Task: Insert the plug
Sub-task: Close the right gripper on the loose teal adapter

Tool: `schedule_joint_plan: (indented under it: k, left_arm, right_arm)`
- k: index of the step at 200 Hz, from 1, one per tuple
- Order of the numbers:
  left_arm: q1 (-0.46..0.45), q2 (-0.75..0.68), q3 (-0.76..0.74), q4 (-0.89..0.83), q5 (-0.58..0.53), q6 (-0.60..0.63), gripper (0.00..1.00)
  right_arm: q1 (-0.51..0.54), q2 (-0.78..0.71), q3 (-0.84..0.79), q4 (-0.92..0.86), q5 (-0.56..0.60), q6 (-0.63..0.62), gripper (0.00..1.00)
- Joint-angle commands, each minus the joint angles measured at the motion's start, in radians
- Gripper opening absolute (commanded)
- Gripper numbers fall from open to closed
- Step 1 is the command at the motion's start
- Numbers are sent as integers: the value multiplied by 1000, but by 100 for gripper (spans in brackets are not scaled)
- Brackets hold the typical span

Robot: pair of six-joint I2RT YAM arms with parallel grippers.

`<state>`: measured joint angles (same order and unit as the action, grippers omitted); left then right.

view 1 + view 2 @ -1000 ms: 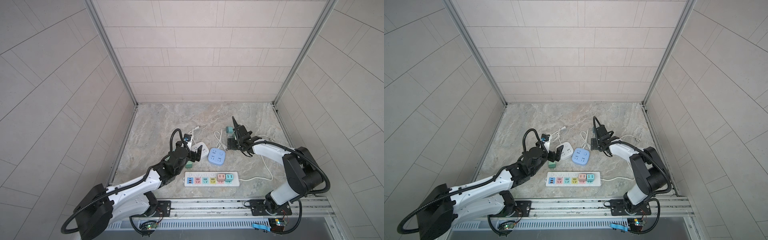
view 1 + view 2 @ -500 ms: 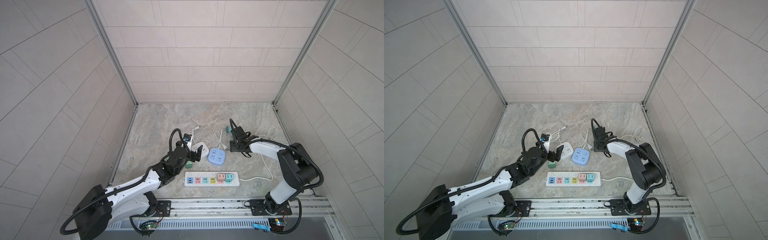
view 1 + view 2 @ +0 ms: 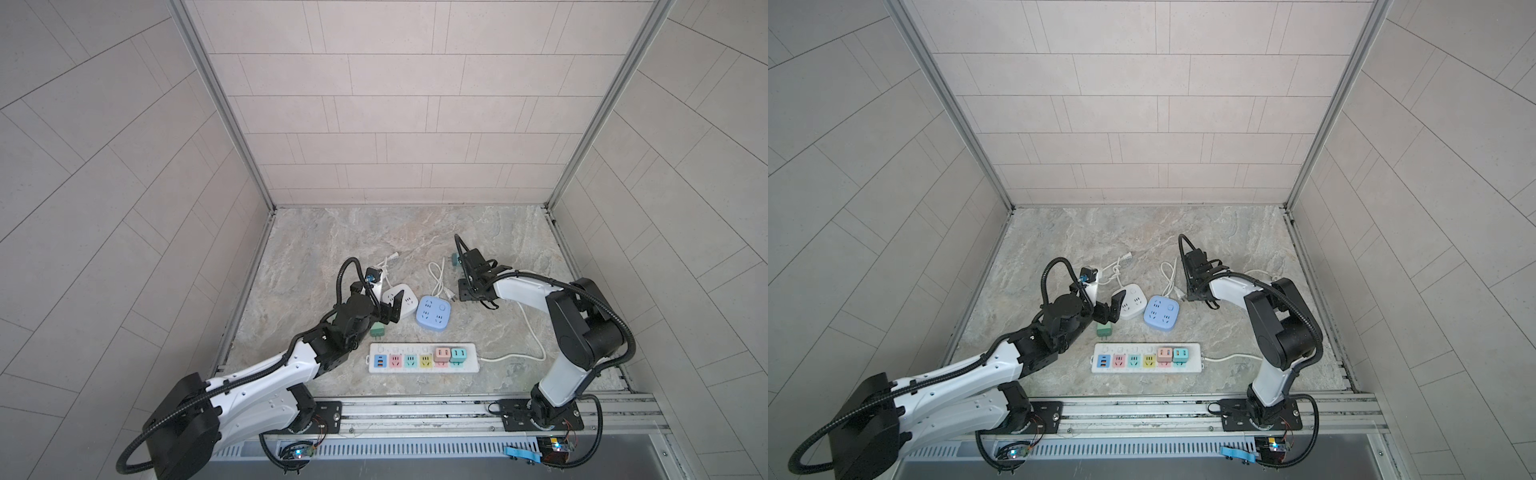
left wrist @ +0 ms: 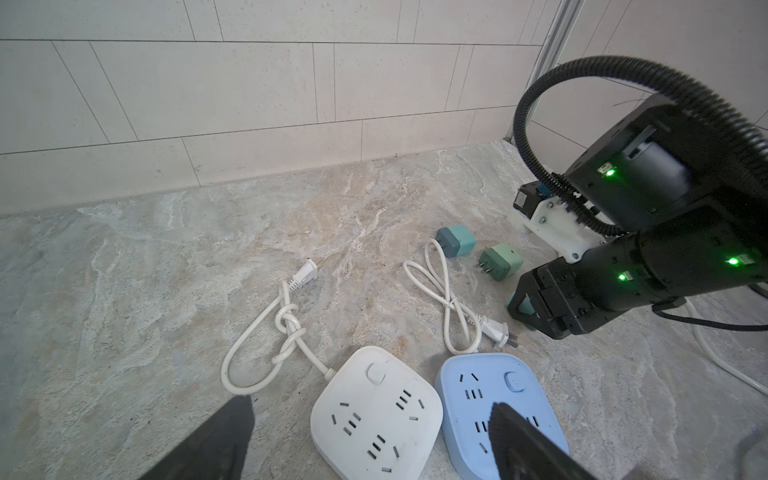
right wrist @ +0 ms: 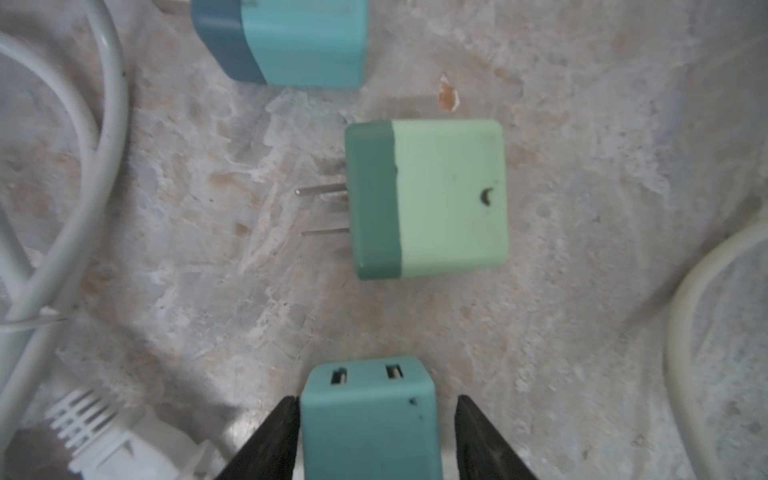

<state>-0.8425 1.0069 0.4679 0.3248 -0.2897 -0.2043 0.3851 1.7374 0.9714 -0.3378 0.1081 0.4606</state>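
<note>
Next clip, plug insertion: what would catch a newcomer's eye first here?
The pastel power strip at the front edge of the table, with a pink adapter and a teal adapter plugged in at its right end. Farther back, the right gripper straddles a loose teal plug without yet clamping it, while the left gripper hangs wide open by the white socket block and the blue socket block.

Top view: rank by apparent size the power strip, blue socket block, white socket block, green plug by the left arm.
Power strip
blue socket block and white socket block alike, white partly hidden
green plug
</note>
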Motion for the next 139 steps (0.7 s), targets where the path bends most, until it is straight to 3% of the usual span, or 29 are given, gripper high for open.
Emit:
schedule_joint_plan:
  k: [1, 35, 96, 139]
  left_arm:
    - [4, -42, 4, -5, -26, 11, 95]
    - [4, -42, -2, 7, -17, 11, 95]
    - [4, -29, 3, 2, -32, 16, 95]
    - [5, -7, 6, 7, -23, 9, 95]
  right_arm:
    - [-2, 29, 23, -61, -24, -20, 58]
    - [-2, 1, -9, -48, -26, -17, 52]
    - [-2, -12, -23, -34, -39, -21, 53]
    - [-2, -38, -44, -19, -46, -26, 41]
